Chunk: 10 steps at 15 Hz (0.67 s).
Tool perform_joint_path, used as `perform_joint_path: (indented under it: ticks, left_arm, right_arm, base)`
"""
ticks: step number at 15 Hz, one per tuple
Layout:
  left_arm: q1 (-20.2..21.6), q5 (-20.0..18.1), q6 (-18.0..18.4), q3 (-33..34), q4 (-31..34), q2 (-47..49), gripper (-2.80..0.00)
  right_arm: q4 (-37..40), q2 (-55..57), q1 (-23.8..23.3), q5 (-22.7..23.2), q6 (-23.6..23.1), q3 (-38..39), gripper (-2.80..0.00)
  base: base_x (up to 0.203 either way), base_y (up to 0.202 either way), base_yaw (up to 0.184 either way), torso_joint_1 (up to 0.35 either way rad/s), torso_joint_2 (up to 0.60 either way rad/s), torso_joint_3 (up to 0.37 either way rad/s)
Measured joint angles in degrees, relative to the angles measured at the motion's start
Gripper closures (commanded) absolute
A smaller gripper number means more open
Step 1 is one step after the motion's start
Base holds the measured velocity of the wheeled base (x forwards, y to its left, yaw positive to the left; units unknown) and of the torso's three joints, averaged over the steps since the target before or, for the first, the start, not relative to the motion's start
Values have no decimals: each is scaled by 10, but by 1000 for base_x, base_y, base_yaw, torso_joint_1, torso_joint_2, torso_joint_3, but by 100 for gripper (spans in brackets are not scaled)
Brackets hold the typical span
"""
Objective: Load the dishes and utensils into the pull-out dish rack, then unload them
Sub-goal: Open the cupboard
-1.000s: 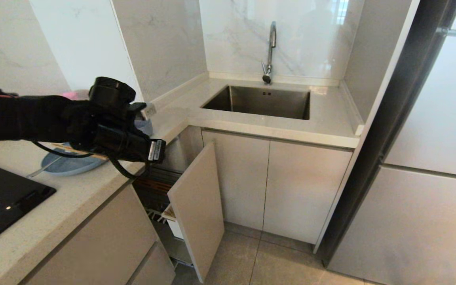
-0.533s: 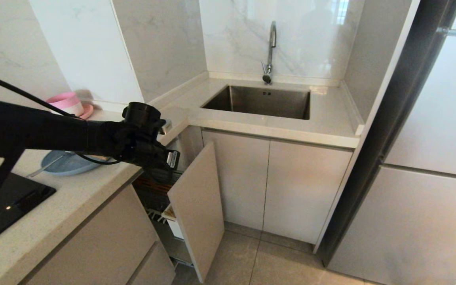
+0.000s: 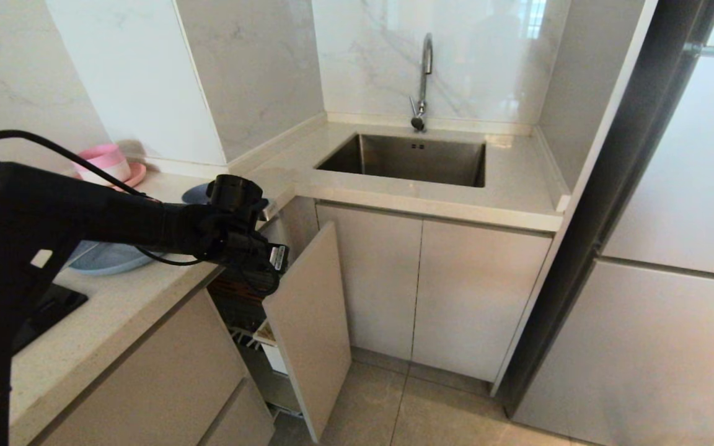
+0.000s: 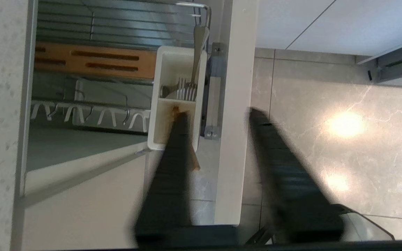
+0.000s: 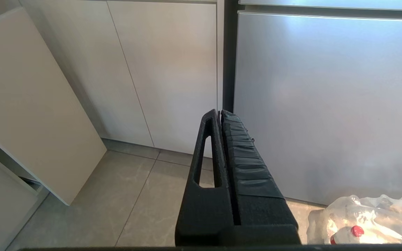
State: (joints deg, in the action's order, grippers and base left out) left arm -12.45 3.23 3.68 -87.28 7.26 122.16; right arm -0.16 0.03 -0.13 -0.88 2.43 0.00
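My left gripper point(image 4: 218, 113) hangs open, pointing down over the pull-out dish rack point(image 3: 251, 303), just past the counter edge; in the head view the left gripper point(image 3: 256, 272) is above the beige front panel point(image 3: 310, 322). A brown chopstick point(image 4: 194, 162) lies along one finger, its end inside the white caddy point(image 4: 166, 69). Metal cutlery point(image 4: 186, 93) stands in the caddy's other compartment. The slotted wooden bar point(image 4: 96, 61) lies behind it. The light-blue plate point(image 3: 109, 259) and the grey-blue bowl point(image 3: 196, 193) sit on the counter. My right gripper point(image 5: 220, 112) is shut and empty, low by the cabinets.
A pink bowl point(image 3: 104, 162) on a pink plate stands at the back of the counter. A black cooktop point(image 3: 53, 303) is at the near left, the sink point(image 3: 409, 158) and faucet point(image 3: 424, 74) beyond. A clear bag of bottles point(image 5: 365, 223) lies on the floor near the right gripper.
The left arm swung right and down from above the plate to over the rack's caddy. Its jaws, shut before, now stand apart. The right arm has not moved.
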Motion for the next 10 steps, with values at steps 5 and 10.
perform_joint_path:
  ticks: [5,10]
  left_arm:
    - [-2,-10,0,-7,-33,28,-280]
    - [-3,-34,-8,-15,-33,58,-280]
  right_arm:
    - [0,0,0,0,0,0,0]
    - [0,0,0,0,0,0,0]
  base:
    - [0,0,0,0,0,0]
    - [0,0,0,0,0,0]
